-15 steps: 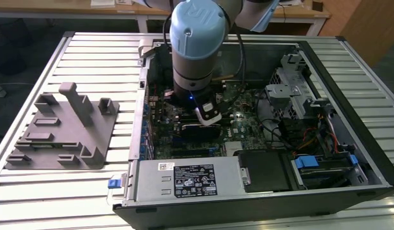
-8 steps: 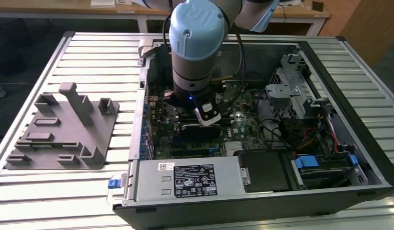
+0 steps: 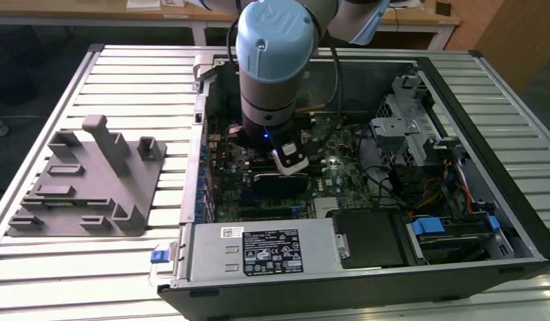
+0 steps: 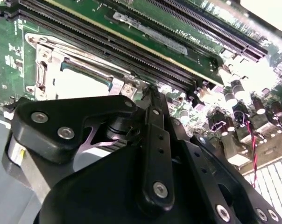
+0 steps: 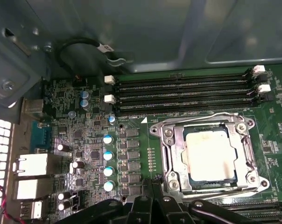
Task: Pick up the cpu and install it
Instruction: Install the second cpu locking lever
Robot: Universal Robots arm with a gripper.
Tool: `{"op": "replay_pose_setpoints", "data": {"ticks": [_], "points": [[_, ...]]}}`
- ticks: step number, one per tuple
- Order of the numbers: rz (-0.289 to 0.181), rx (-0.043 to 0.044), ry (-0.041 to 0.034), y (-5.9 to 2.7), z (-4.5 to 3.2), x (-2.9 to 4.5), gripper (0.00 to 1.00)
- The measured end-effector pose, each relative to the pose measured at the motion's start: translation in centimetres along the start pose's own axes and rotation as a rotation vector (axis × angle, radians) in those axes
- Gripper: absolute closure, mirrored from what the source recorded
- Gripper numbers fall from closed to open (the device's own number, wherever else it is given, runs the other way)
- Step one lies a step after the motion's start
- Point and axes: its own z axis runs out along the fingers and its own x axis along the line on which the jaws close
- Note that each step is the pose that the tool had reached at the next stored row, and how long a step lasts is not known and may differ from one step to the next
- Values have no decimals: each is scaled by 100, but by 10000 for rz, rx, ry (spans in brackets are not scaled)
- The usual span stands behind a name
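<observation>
I am down inside the open computer case (image 3: 453, 167), which lies on its side on the slatted surface (image 3: 123, 73), nearer that surface's edge on the exterior view's right. My arm (image 3: 275, 60) hangs over the motherboard (image 5: 85, 140), with my pincer (image 4: 152, 100) low above the board just beside the socket (image 5: 208, 156). The cpu (image 5: 210, 155) already lies flat within the socket's metal frame, silvery top up, beside the rows of memory slots (image 5: 183, 91); in the second wrist view I see its pale top (image 4: 80, 84) just past my fingertips. From what shows in that view, my fingers are drawn narrow together and carry nothing. The grey tray (image 3: 87, 180) sits well apart, toward the surface's edge on the exterior view's left, with no chip that I can make out on it. By my judgement the pick and carry are done and the placing step is at its close: the chip appears seated square in its recess. Whatever follows would call for care to keep the chip level and not nudge it sideways, since my fingertips are so close.
</observation>
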Motion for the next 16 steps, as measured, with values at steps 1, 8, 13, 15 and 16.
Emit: {"op": "replay_pose_setpoints", "data": {"ticks": [1,8,13,15,16], "points": [[0,0,0,6,-16,1,89],[4,118,-13,73,-204,7,89],[67,787,-82,96,-221,-5,89],[77,907,-96,118,-215,-24,89],[82,956,-101,127,-212,-40,89]]}}
